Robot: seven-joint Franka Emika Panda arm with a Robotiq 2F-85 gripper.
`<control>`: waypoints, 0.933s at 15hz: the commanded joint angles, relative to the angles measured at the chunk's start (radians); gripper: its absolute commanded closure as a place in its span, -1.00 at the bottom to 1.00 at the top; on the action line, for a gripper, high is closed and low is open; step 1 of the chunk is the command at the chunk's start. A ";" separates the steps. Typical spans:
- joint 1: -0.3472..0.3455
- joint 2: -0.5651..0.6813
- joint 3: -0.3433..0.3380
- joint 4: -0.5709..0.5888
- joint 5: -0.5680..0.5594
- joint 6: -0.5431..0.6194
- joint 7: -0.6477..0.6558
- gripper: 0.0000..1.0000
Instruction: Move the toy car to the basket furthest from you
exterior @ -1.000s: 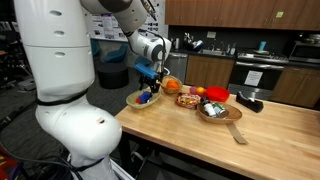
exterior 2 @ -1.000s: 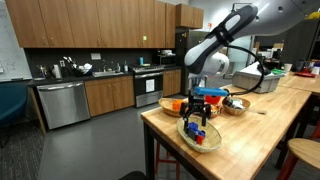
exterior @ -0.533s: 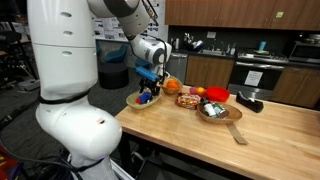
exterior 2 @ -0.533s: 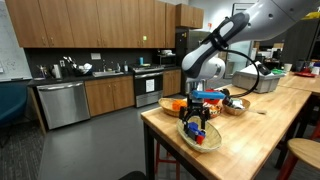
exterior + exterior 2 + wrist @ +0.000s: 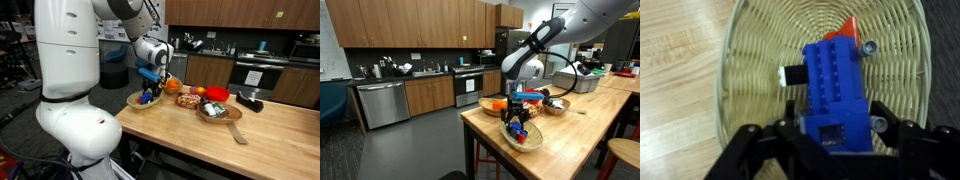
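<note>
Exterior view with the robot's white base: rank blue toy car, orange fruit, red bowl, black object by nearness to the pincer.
1. Blue toy car, at the pincer, in woven basket.
2. Round orange fruit, beside that basket.
3. Red bowl, mid-counter.
4. Black object, farther along.

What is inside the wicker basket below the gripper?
The blue toy car lies in the basket. An orange-red piece pokes out behind it, mostly covered by the car. Anything lying under the car is hidden too.

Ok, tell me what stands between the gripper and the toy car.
Nothing visible. In the wrist view the gripper straddles the toy car in the wicker basket, a finger on each side, nothing in the way.
</note>
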 commanded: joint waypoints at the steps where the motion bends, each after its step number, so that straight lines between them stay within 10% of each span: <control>1: 0.000 -0.002 -0.007 0.016 -0.027 -0.010 0.031 0.06; 14: 0.025 -0.160 0.010 -0.053 -0.035 -0.078 0.182 0.06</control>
